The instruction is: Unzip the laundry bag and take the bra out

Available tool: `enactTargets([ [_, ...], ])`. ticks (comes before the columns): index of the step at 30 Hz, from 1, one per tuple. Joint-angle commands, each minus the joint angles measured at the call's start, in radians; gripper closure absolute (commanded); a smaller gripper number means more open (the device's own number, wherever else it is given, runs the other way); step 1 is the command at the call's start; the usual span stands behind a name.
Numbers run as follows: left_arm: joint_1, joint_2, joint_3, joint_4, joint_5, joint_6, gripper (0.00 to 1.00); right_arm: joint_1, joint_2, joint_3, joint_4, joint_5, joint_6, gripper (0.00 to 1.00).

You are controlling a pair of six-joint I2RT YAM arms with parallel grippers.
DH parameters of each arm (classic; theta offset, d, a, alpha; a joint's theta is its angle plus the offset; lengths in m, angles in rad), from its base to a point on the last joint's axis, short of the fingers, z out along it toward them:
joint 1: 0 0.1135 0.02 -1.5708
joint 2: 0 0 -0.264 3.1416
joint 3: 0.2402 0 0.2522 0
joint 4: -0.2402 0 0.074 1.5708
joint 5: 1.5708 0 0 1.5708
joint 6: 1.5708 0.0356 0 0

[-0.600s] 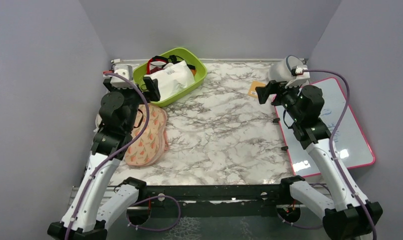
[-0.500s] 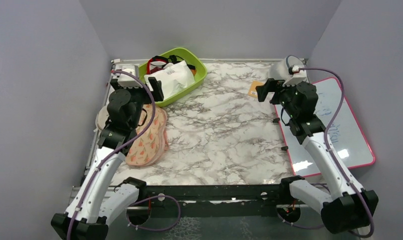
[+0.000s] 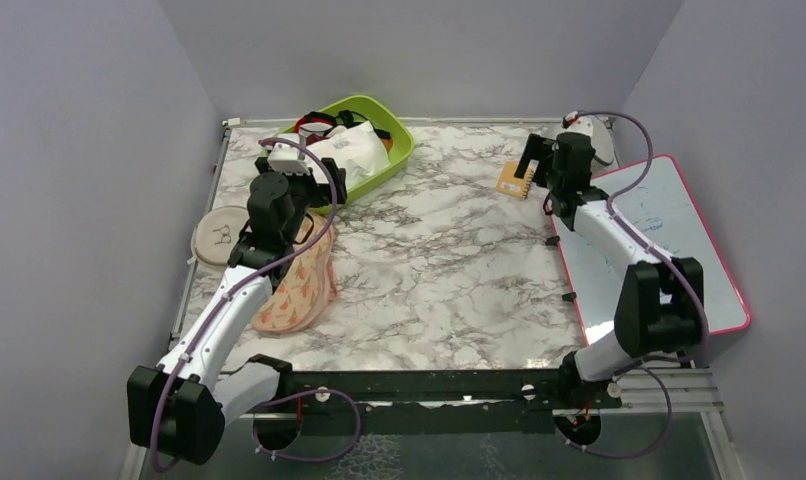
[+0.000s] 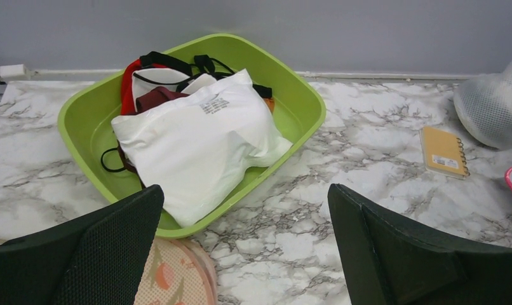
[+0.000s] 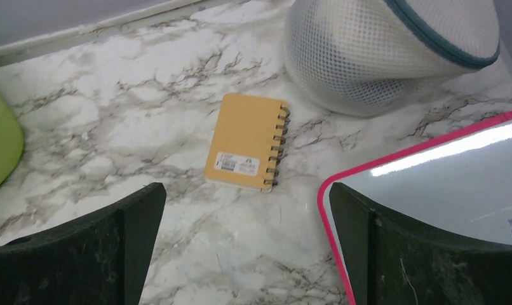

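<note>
R gripper (image 5: 247,248) is wide open, both black fingers (image 5: 82,248) spread w/ nothing btwn them. It hangs over the grey-veined white marble table (image 3: 429,270), above a small yellow spiral-bound notebook (image 5: 247,149) lying flat. The round domed white-mesh laundry bag (image 5: 387,51) sits at the far R corner of the table, just past the notebook and apart from it. Its grey-blue zip band (image 5: 444,44) runs along the rim and looks closed over the stretch that shows. The bag's near edge is just beside the far corner of a pink-framed whiteboard (image 5: 444,171), which lies along the table's R side. In the top view the R arm hides most of the bag (image 3: 591,130). What's inside can't be made out through the mesh.

L gripper (image 4: 247,248) is also released, fingers well apart and holding nothing. It is over the far L part of the table, facing a lime-green plastic basin (image 4: 291,70). In the basin lies a white rectangular pouch (image 4: 196,140) on top of red and black strappy garments (image 4: 152,82). Just below the L gripper is a peach padded piece w/ orange print (image 4: 174,279), next to the basin's near rim. A beige round disc (image 3: 219,233) lies L of that piece, near the table's L edge. From the L wrist view the bag (image 4: 495,101) shows at far R, well away from the L gripper.
</note>
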Motion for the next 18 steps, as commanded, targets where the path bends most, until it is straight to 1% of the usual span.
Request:
enactTargets([
  [1,-0.008,0.019,-0.009,0.133,0.079,-0.015,0.01,-0.012,0.139,0.163,-0.046,0.171,0.009,0.00],
  [4,-0.016,0.032,-0.008,0.153,0.095,-0.012,0.01,-0.015,0.211,0.227,-0.024,0.239,-0.034,0.00],
  [8,-0.032,0.048,-0.001,0.164,0.111,-0.012,0.01,-0.018,0.260,0.270,0.036,0.312,-0.117,0.00],
  [14,-0.057,0.066,0.020,0.153,0.179,-0.007,0.01,-0.021,0.433,0.458,0.032,0.474,-0.261,0.00],
  [16,-0.066,0.069,0.030,0.139,0.186,0.000,0.01,-0.023,0.493,0.517,0.033,0.496,-0.296,0.00],
  [18,-0.073,0.070,0.035,0.134,0.189,0.005,0.01,-0.023,0.543,0.552,0.068,0.517,-0.341,0.00],
])
